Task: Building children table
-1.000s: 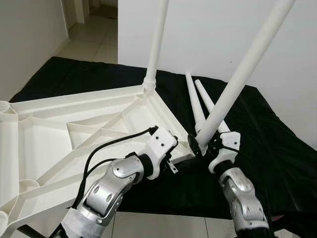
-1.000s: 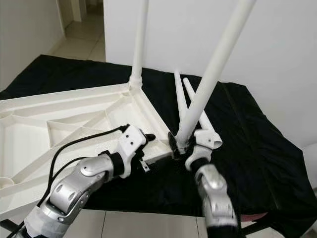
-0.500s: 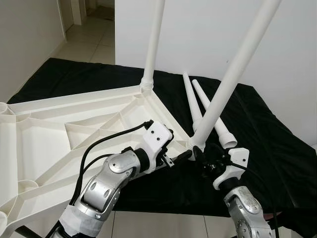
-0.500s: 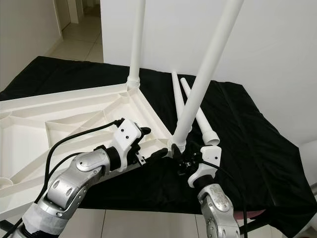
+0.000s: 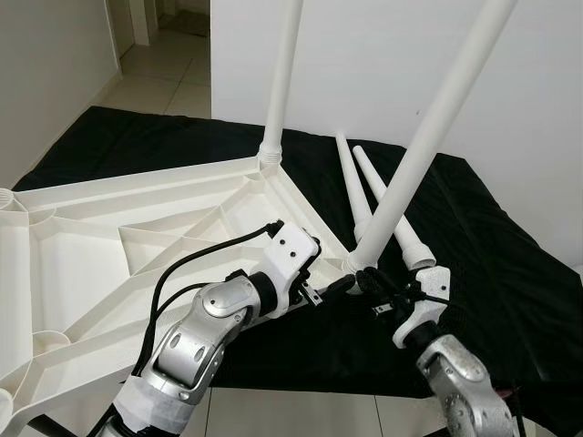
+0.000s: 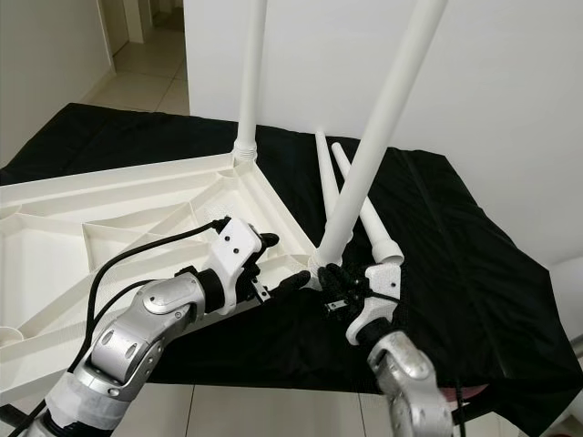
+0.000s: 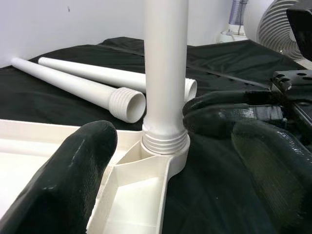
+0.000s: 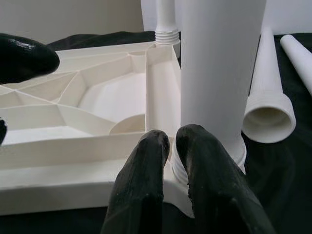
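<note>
From my head camera, the white tabletop (image 5: 137, 237) lies upside down on the black cloth (image 5: 510, 264). One leg (image 5: 282, 73) stands in its far corner socket. A second leg (image 5: 428, 137) stands upright in the near corner socket. Two loose legs (image 5: 364, 182) lie on the cloth just beyond that corner. My left tool (image 5: 339, 283) reaches to the base of the second leg, and my right tool (image 5: 366, 278) meets it from the other side.

Along my left wrist, the tool's fingers (image 7: 78, 170) are spread, released, flanking the leg's threaded collar (image 7: 165, 141) without closing on it.

Along my right wrist, the fingers (image 8: 146, 185) are pressed together, clenched on nothing, their tips touching the collar where it enters the socket.

I judge the step in hand is seating this second leg. Next I should grip the leg and turn it until the threads sink home.
</note>
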